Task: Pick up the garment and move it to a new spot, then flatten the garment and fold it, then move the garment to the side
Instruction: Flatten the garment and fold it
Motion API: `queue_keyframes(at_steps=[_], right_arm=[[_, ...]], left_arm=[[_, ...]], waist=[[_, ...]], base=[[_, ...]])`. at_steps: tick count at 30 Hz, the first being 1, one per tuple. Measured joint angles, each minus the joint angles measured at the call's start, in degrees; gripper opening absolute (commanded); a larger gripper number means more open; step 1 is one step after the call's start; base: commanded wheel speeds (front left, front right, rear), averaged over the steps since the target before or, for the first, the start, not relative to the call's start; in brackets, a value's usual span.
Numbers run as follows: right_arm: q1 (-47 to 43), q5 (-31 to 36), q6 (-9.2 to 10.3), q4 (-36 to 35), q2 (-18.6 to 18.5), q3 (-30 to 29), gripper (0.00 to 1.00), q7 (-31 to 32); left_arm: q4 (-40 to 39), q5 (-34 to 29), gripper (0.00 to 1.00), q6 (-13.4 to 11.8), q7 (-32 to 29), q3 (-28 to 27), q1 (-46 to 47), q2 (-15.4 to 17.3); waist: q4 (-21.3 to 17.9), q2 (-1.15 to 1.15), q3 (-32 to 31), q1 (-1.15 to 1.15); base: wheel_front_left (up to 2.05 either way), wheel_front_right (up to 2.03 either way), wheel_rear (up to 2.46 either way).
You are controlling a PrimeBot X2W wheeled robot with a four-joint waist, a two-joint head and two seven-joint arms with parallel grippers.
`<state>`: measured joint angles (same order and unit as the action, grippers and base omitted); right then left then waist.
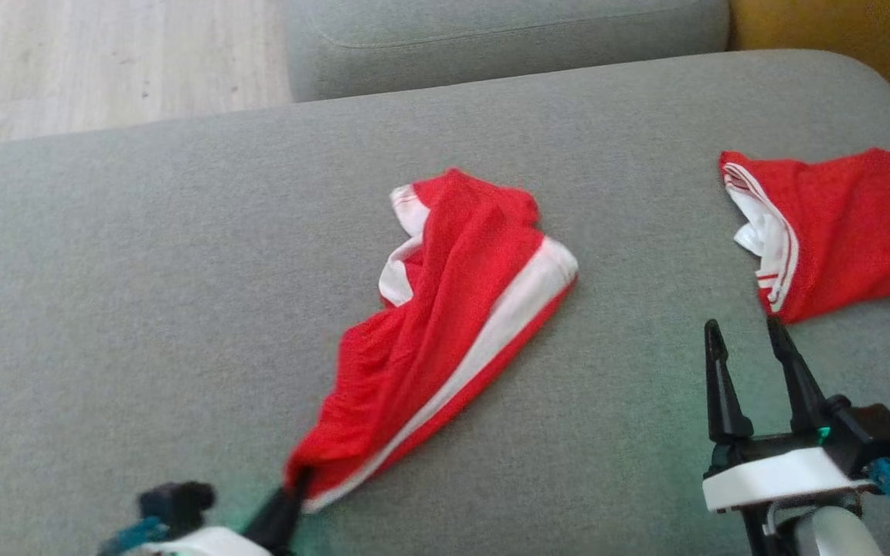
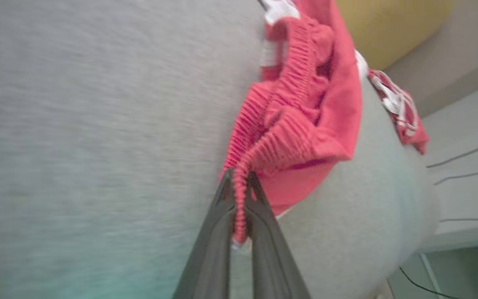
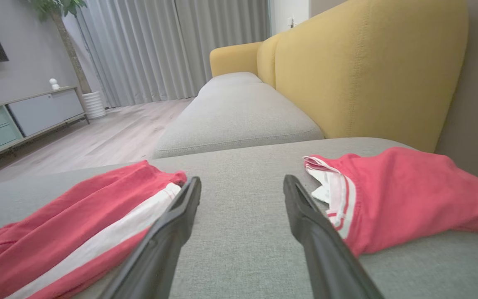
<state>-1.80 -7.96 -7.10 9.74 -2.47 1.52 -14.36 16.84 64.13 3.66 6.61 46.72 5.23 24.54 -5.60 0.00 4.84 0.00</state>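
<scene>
Left wrist view: clamped left gripper (image 2: 239,176) thinly on red white-striped mesh shorts (image 2: 305,104); risked slippage under drag; found right gripper (image 1: 745,328) spread apart.

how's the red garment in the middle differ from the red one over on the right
The middle garment is pinched at its waistband by the left claw; the right garment lies free, ahead of the open right claw. The middle garment is drawn out long with one broad white stripe; the right garment is bunched, with thin white stripes at its edge. Both are red and white, on the grey cushion.
</scene>
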Motion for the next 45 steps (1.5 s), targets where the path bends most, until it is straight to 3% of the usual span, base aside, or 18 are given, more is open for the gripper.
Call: queue_keyframes(at_steps=[5, 9, 10, 11, 12, 13, 14, 18, 19, 24, 27, 31, 34, 37, 41, 45], right_arm=[[0.0, 0.1, 0.0, 0.1, 0.0, 0.0, 1.0, 0.0], [0.0, 0.1, 0.0, 0.3, 0.0, 0.1, 1.0, 0.0], [0.0, 0.1, 0.0, 0.3, 0.0, 0.2, 1.0, 0.0], [0.0, 0.1, 0.0, 0.3, 0.0, 0.3, 1.0, 0.0], [0.0, 0.1, 0.0, 0.3, 0.0, 0.4, 1.0, 0.0], [0.0, 0.1, 0.0, 0.4, 0.0, 0.5, 1.0, 0.0], [0.0, 0.1, 0.0, 0.4, 0.0, 0.5, 1.0, 0.0], [-0.3, 0.1, 0.0, 0.3, 0.0, 0.4, 1.0, 0.0], [-0.3, 0.1, 0.0, 0.3, 0.0, 0.4, 1.0, 0.0], [-1.6, 0.1, 0.0, 0.2, 0.0, 0.1, 1.0, 0.0], [-1.8, 0.3, 0.0, -0.1, 0.0, 0.3, 1.0, 0.0], [-1.8, 0.4, 0.0, -0.4, 0.0, 0.7, 1.0, 0.0], [-1.8, 0.4, 0.0, -0.8, 0.0, 1.0, 1.0, 0.0], [-1.3, 0.4, 0.0, -1.0, 0.0, 1.9, 1.0, 0.0], [0.3, 0.4, 0.0, -1.4, 0.0, 2.7, 1.0, 0.0], [1.4, 0.4, 0.0, -1.9, 0.0, 3.5, 1.0, 0.0]], left_arm=[[3.9, 0.8, 0.0, -1.9, 0.2, -2.5, 0.0, 3.2], [4.5, 1.3, 0.0, -3.4, -1.1, -2.5, 0.0, 3.7], [4.6, 1.2, 0.04, -4.1, -0.9, -2.5, 0.0, 3.7], [4.8, 1.2, 0.35, -4.8, -0.6, -2.6, 0.0, 3.7], [4.9, 1.2, 0.87, -5.5, -0.4, -2.8, -0.1, 3.7], [4.9, 1.2, 0.87, -6.3, -0.2, -3.2, -0.3, 3.7], [4.7, 1.2, 1.0, -7.1, 0.2, -3.5, -0.7, 3.8], [1.4, 0.3, 1.0, -12.6, 0.5, -4.1, -3.3, 5.5], [1.4, 0.3, 1.0, -12.6, 0.5, -4.1, -3.3, 5.5], [-6.3, -0.2, 1.0, -24.7, 0.0, -6.3, -9.4, 10.8], [-15.3, -1.3, 1.0, -31.4, 0.6, -8.4, -11.4, 14.0], [-25.9, -6.6, 1.0, -36.3, 1.3, -8.7, -9.6, 16.6], [-30.3, -10.9, 1.0, -36.3, 1.5, -5.9, -4.1, 14.9], [-28.4, -14.4, 1.0, -32.3, -0.4, 0.5, 3.7, 9.3], [-18.5, -17.8, 1.0, -25.7, -1.9, 7.7, 12.9, -0.1], [-5.5, -18.6, 1.0, -20.1, -3.1, 11.1, 17.6, -4.8]], waist=[[1.1, 0.0, -0.3, 0.0], [1.1, 0.0, -0.7, 0.0], [1.0, 0.0, -0.9, 0.0], [0.9, 0.0, -1.0, 0.0], [0.7, 0.0, -1.2, 0.0], [0.5, 0.0, -1.4, 0.0], [0.3, 0.0, -1.5, 0.0], [-0.8, 0.0, -2.2, 0.0], [-0.8, 0.0, -2.2, 0.0], [-2.0, 0.0, -2.7, 0.0], [-2.6, 0.0, -2.8, 0.0], [-3.9, 0.0, -2.5, 0.0], [-4.8, 0.0, -1.8, 0.0], [-5.7, 0.0, -0.7, 0.01], [-7.3, 0.0, 1.2, 0.01], [-9.3, 0.0, 2.8, 0.02]], base=[[0.0, 0.0, 0.0], [0.0, 0.0, 0.0], [0.0, 0.0, 0.0], [0.0, 0.0, 0.0], [0.0, 0.0, 0.0], [0.0, 0.0, 0.0], [0.0, 0.0, 0.0], [0.0, 0.0, 0.0], [0.0, 0.0, 0.0], [0.0, 0.0, 0.0], [0.0, 0.0, 0.0], [0.0, 0.0, 0.0], [0.0, 0.0, 0.0], [0.0, 0.0, 0.0], [0.0, 0.0, 0.0], [0.0, 0.0, 0.0]])
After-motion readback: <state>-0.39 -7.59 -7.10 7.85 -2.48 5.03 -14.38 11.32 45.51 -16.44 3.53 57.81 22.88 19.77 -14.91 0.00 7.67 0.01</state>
